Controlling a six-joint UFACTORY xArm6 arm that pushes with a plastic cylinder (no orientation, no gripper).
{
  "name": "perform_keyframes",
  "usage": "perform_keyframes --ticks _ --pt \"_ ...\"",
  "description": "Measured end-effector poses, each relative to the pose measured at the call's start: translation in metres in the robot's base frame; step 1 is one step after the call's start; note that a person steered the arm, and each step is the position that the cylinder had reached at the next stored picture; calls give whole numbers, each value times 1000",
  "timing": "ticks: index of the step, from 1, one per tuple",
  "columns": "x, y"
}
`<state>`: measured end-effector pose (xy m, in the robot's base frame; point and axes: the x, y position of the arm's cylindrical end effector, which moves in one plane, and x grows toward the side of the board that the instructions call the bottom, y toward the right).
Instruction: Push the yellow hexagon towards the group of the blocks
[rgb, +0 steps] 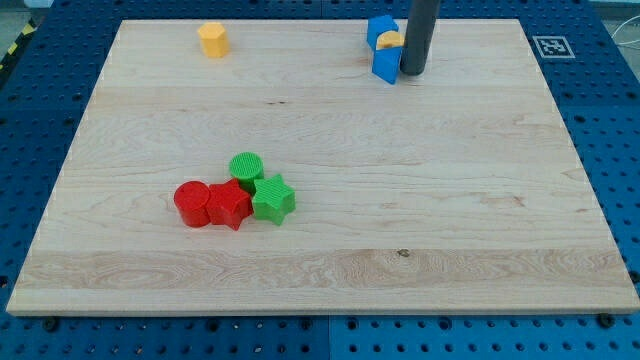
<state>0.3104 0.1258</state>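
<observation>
Eight blocks are lying on the board (480, 200), and my tip (413, 73), a bare rod with no jaws to open or close, is sitting at the view's top right against two blue blocks (383, 48) and a partly hidden yellow piece (390, 40). By my judgement the push is not yet beginning: the yellow hexagon (213, 40), small and flat-topped, is standing alone at the view's top left, well apart from my tip. Next I am needing to get behind its upper side and drive it down toward the group: the red cylinder (191, 204), red star (229, 206), green cylinder (246, 168) and green star (272, 198).
</observation>
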Motion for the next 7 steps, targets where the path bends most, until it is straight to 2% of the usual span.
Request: perform_keyframes --ticks 1,2,6,7 --pt "56 1" --pt "55 -49" --pt "-44 -278" --pt "-57 -315"
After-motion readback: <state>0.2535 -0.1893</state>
